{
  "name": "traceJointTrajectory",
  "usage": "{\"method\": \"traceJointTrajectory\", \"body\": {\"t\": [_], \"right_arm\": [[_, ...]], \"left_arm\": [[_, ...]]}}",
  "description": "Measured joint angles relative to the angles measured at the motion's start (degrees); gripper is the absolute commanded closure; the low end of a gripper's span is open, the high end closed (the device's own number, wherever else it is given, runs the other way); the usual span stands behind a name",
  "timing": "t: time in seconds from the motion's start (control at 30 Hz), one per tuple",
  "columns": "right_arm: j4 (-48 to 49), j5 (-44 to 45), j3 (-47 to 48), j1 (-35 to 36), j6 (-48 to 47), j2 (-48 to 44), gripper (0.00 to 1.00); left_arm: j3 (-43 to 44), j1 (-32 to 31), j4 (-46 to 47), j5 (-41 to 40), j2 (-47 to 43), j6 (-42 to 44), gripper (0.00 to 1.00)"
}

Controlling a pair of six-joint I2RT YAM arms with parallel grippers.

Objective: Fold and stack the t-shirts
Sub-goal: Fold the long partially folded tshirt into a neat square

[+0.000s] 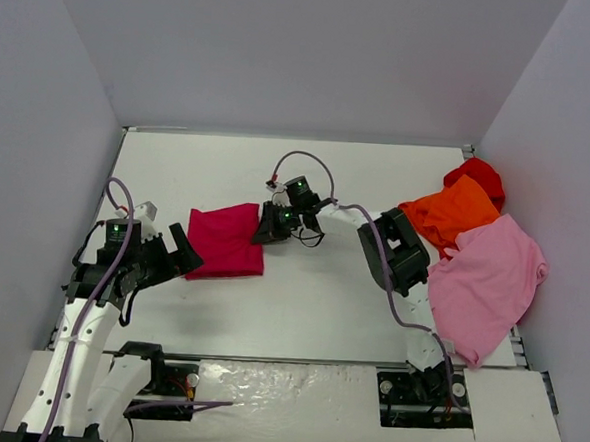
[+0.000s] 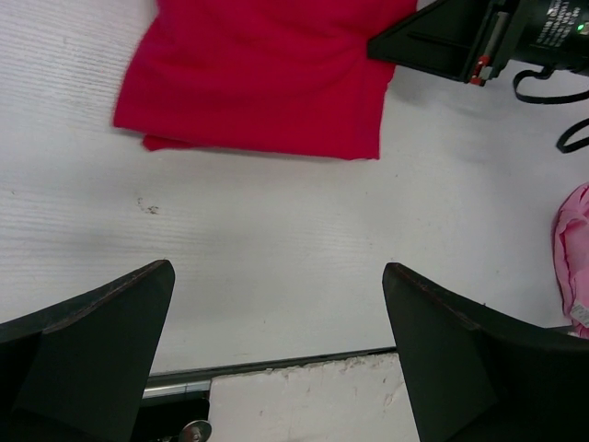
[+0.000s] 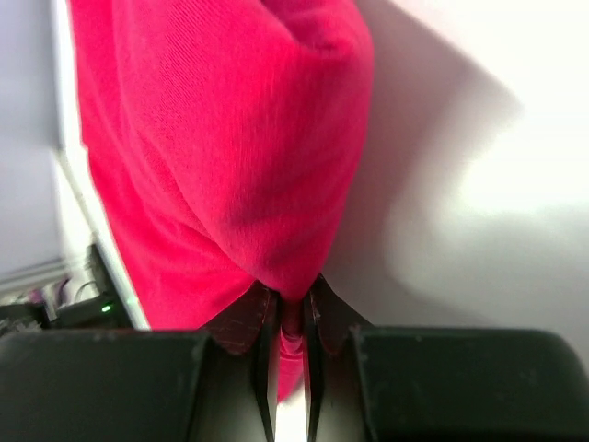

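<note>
1. Right end effector (image 3: 290, 304) is pinched narrow on the crimson t-shirt (image 1: 226, 241). Wrist view shows a thin ridge of cloth caught btwn the two fingertips, at the shirt's right edge.
2. Left end effector (image 2: 278, 269) is spread wide w/ nothing in it. It hangs over bare worktop (image 1: 320, 303) just beside the shirt's left edge, not touching the cloth.
3. Crimson shirt lies flat at left-centre of the worktop as a compact rectangle w/ layered edges, so it looks already folded at least once.
4. Why the edge pinch: prob. to lift that side for one more fold, or to drag the bundle w/o opening it. A grip at the rim leaves the rest resting flat.
5. Why the left jaws stand wide on the opposite side: my guess is it's ready to take or pin the far edge so the cloth doesn't slide.
6. Other three sit heaped at the right side, well apart and unfolded: bright red t-shirt (image 1: 478, 175) furthest back, orange t-shirt (image 1: 454, 213) overlapping it, light pink t-shirt (image 1: 487, 278) spread nearest.
7. Progress est.: early, one shirt in hand, no stack yet.
8. Risk: thin pinch may slip, or the layers may come apart when pulled.
</note>
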Motion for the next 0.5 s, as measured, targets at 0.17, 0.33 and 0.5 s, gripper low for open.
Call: {"method": "traceJointTrajectory", "body": {"t": [0.17, 0.33, 0.5], "right_arm": [[-9.14, 6.66, -0.39, -5.89, -5.05, -4.23, 1.0], [-16.55, 14.2, -1.27, -9.35, -8.86, -8.3, 1.0], [-19.86, 17.56, -3.11, -9.92, -10.79, -11.07, 0.92]], "left_arm": [[0.0, 0.0, 0.04, 0.11, -0.12, 0.0, 0.03], [0.0, 0.0, 0.37, 0.39, -0.45, 0.0, 0.03], [0.0, 0.0, 0.45, 0.79, -0.44, 0.0, 0.03]]}}
